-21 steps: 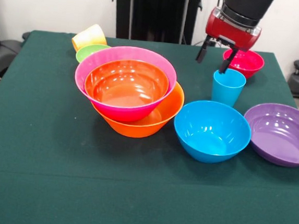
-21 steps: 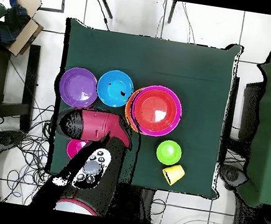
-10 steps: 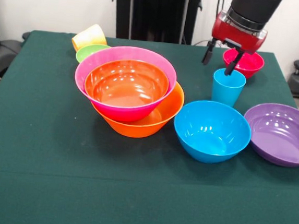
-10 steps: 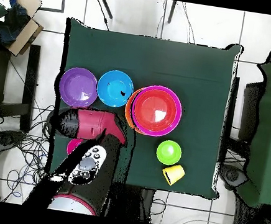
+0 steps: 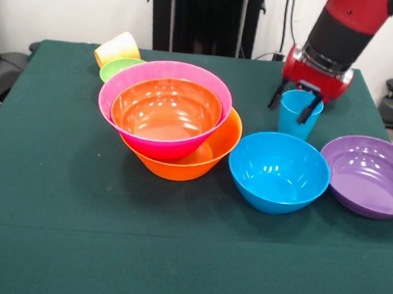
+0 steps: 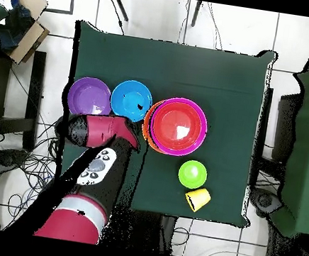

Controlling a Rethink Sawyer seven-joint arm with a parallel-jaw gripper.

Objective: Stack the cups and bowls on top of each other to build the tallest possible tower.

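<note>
Gripper open, fingers astride the upright blue cup near the table's far right corner. Visible: two cups, the yellow one tipped at far left; six bowls, three nested as tower.

The tower is three bowls: red-orange inside pink inside orange. The blue cup stands up. The yellow cup lies tipped.

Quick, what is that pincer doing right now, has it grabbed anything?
Pincer: open, one finger on each side of the light blue cup, holding nothing yet.
</note>
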